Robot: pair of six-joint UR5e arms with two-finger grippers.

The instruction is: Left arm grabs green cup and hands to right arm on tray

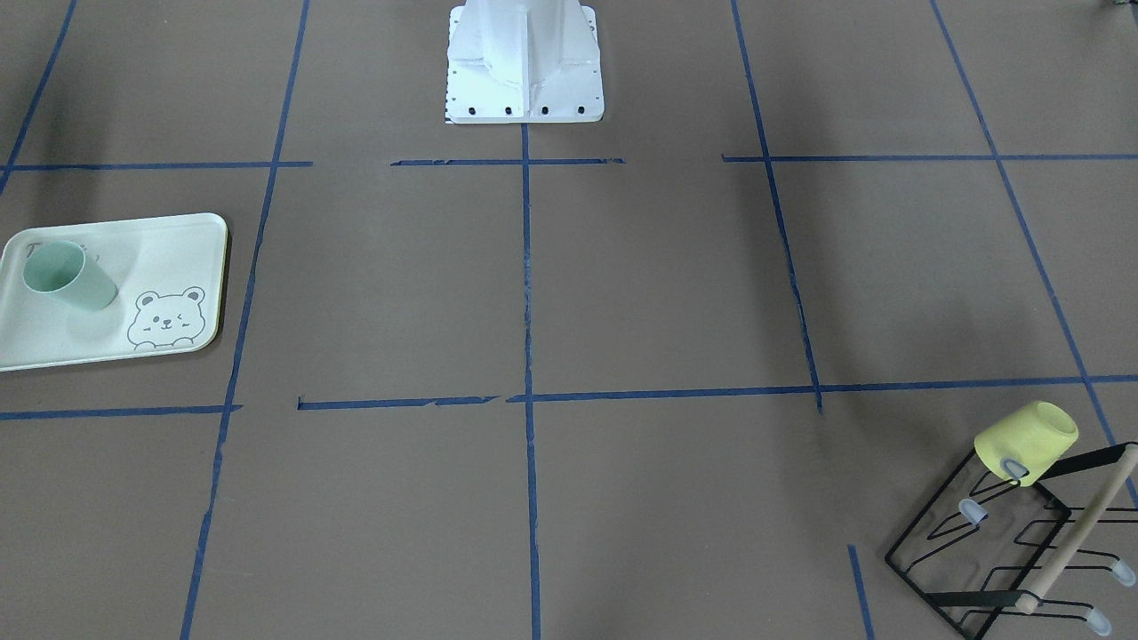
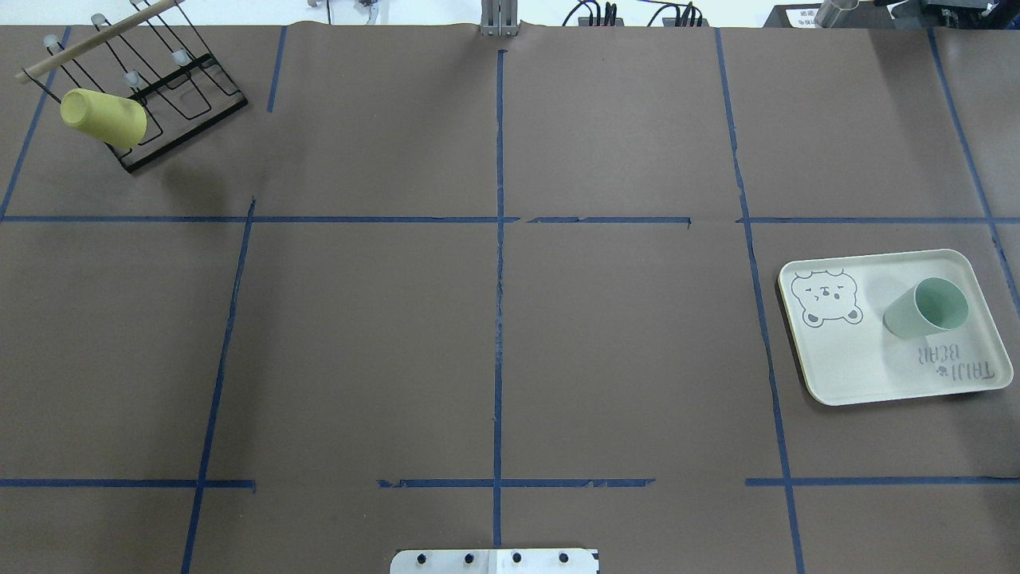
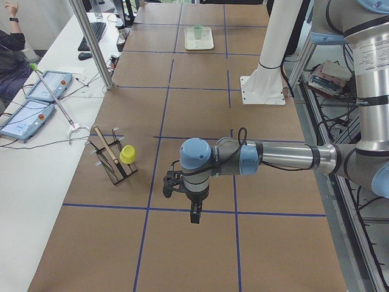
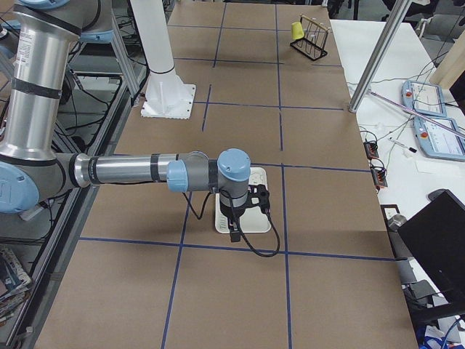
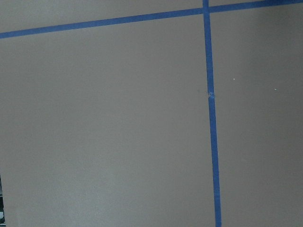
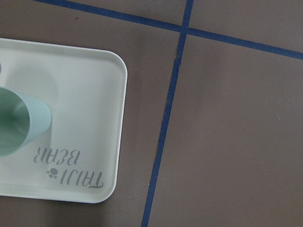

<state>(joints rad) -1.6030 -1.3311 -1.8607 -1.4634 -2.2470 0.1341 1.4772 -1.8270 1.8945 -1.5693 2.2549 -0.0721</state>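
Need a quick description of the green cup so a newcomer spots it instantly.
At the overhead view's right side, find the pale cream tray with the bear drawing. The green cup stands upright on it, mouth up. It is mint-green; the only other cup, the yellow cup, hangs on the black wire rack far left.

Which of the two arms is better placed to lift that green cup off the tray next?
The right arm. The right gripper hangs beside the tray, and its wrist camera sees the green cup standing there. The left arm hovers over bare table, far from the tray.
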